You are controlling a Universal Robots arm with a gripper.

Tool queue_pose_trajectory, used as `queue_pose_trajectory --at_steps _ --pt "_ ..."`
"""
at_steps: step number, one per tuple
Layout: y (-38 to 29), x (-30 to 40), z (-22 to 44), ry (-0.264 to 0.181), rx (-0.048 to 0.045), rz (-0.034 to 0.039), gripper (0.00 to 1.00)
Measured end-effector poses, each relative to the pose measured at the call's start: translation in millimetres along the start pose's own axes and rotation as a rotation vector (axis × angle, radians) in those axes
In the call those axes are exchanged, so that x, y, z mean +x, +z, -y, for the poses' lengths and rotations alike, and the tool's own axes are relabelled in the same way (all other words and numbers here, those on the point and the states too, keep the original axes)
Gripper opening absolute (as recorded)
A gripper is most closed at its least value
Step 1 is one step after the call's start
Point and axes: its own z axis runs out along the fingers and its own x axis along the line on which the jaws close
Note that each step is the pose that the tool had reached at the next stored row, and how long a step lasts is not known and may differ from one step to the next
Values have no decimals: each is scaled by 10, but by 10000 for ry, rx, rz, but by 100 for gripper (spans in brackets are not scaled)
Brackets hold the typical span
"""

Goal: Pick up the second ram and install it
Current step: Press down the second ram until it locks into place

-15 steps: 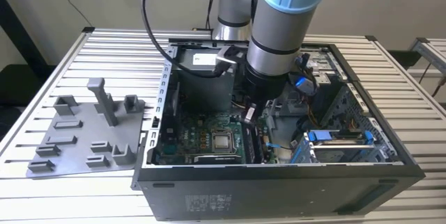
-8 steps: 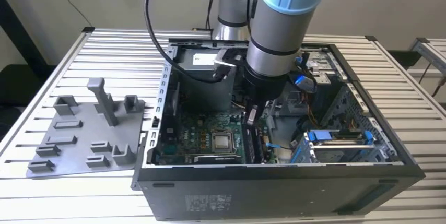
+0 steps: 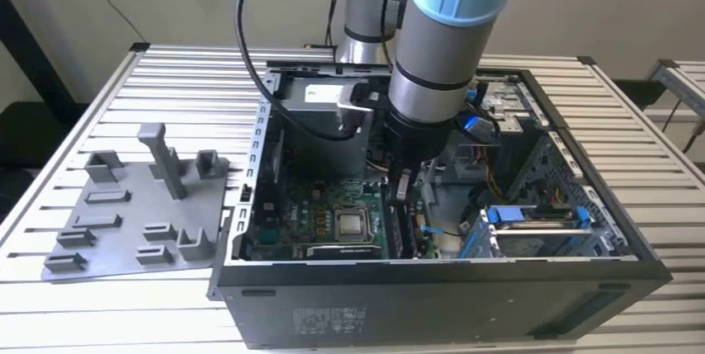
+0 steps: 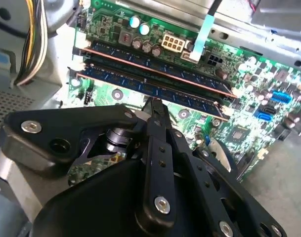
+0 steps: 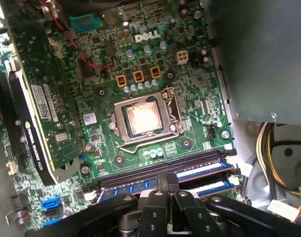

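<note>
Inside the open computer case (image 3: pixel 441 276), my gripper (image 3: pixel 402 193) reaches down to the memory slots on the green motherboard (image 3: pixel 314 218). In both wrist views the second ram (image 4: pixel 115 84) (image 5: pixel 125 189), a long dark-blue stick, lies along its slot. My gripper (image 4: pixel 155 102) (image 5: pixel 168 178) is shut, and its fingertips sit on the stick's top edge near the middle. A first memory stick (image 4: pixel 140 61) (image 5: pixel 214 187) stands in the neighbouring slot on the side away from the processor socket (image 5: pixel 143 118). A black slot (image 5: pixel 190 160) runs beside them on the socket side.
A grey plastic holder tray (image 3: pixel 111 230) lies on the slatted table at the exterior view's left. A graphics card (image 5: pixel 36 108) stands upright on the board. Yellow and black cables (image 5: pixel 279 148) hang near the slots' end. A drive cage (image 3: pixel 540 226) and the case walls close in around the arm.
</note>
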Motion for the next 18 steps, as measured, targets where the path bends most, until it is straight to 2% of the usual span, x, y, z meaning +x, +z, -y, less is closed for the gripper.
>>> queue_pose_trajectory --at_steps 5,8,13,18 --pt "11 1 -2 -751 -23 10 11" --pt "13 1 -1 -1058 -33 15 11" --pt "17 35 12 -1144 -52 23 11" --pt "48 54 64 -1162 -94 42 11"
